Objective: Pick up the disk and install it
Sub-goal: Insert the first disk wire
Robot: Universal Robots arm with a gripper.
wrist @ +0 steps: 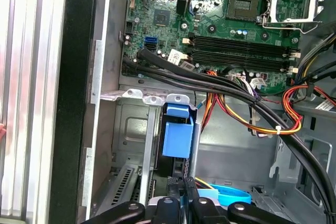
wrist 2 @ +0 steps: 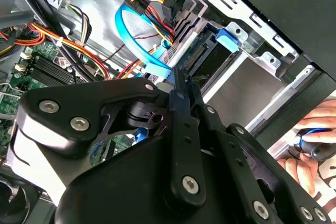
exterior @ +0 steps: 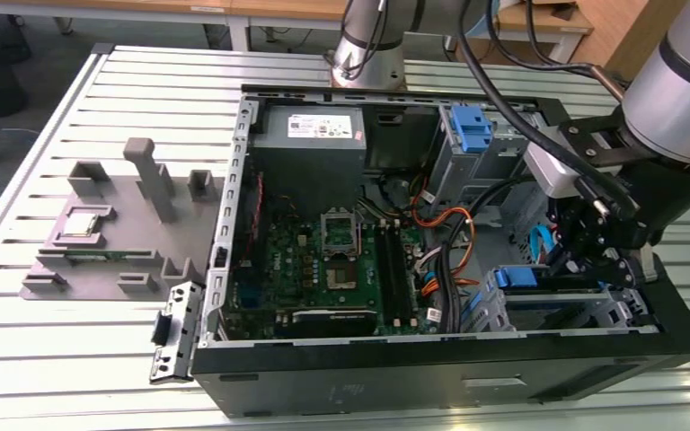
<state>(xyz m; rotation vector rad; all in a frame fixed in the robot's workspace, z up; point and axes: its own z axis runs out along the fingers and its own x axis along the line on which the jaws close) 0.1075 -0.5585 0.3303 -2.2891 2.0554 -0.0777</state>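
Disk, blue-railed, seated upright in grey metal drive cage, lower centre of first wrist view; black gripper fingers pressed together just beside it.

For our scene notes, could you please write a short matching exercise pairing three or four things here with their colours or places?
Things:
1. motherboard
2. flat data cable
3. parts tray
4. computer case

Descriptions:
A. grey, on the table outside the case
B. black
C. green, inside the case
D. blue, looped

Pairs: 1-C, 2-D, 3-A, 4-B
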